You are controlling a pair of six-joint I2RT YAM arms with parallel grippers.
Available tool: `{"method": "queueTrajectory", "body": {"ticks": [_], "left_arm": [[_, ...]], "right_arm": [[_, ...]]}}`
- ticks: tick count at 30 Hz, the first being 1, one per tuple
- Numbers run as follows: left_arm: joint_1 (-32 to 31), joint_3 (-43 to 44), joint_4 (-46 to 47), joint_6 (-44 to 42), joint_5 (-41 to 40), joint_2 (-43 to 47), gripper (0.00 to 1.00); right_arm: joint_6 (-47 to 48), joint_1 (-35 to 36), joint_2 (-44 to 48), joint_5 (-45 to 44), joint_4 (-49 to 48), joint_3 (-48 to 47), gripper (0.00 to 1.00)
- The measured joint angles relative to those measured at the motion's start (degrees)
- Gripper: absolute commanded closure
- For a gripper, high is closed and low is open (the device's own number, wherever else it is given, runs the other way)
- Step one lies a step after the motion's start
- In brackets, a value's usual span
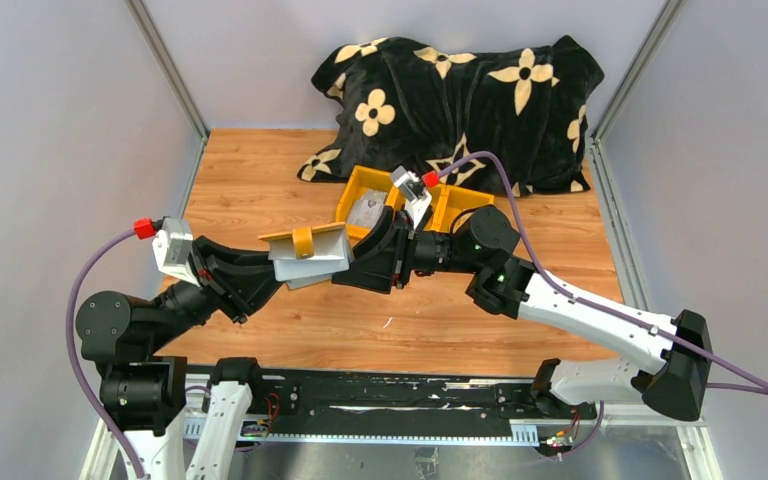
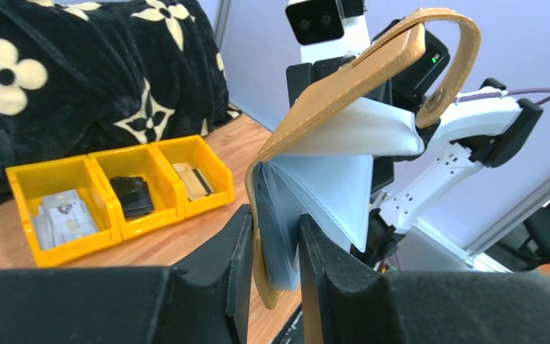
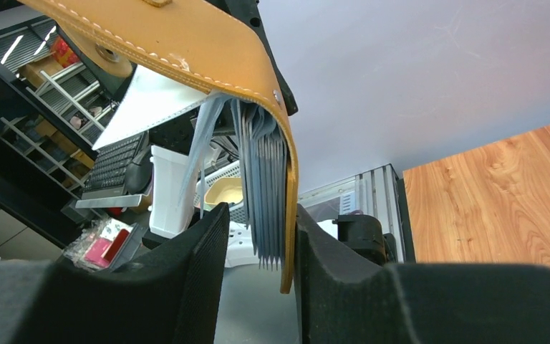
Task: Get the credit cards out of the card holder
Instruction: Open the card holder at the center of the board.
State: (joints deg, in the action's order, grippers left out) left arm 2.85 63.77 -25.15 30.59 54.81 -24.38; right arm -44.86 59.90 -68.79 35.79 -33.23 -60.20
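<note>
Card holder (image 1: 305, 255) hangs in the air between the arms, left gripper (image 2: 276, 236) clamped on its lower edge; right gripper (image 3: 258, 229) straddles the grey sleeves (image 3: 265, 179) end-on, jaws not yet closed.

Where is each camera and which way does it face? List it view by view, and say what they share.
Top: above and behind, looking down at the table; left arm and right arm show.
Left wrist: on the left arm, facing the bin; left hand grips the holder.
Right wrist: on the right arm, facing the wall; right hand straddles the holder.
Shared: all see the holder.
</note>
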Motion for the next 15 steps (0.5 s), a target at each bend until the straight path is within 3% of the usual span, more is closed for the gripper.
{"method": "queueTrajectory", "body": {"ticks": [5, 12, 15], "left_arm": [[0.0, -0.24, 2.73, 6.38, 0.57, -0.11, 1.0], [0.0, -0.24, 3.78, 10.49, 0.66, -0.24, 1.0], [0.0, -0.24, 3.85, 11.76, 0.15, -0.24, 1.0]], "right_arm": [[0.9, 0.7, 1.16, -1.46, 0.02, 0.9, 0.68], [3.15, 1.75, 3.1, -5.18, -0.13, 2.16, 0.65], [3.82, 2.25, 3.41, -7.43, -1.36, 3.67, 0.69]]}}
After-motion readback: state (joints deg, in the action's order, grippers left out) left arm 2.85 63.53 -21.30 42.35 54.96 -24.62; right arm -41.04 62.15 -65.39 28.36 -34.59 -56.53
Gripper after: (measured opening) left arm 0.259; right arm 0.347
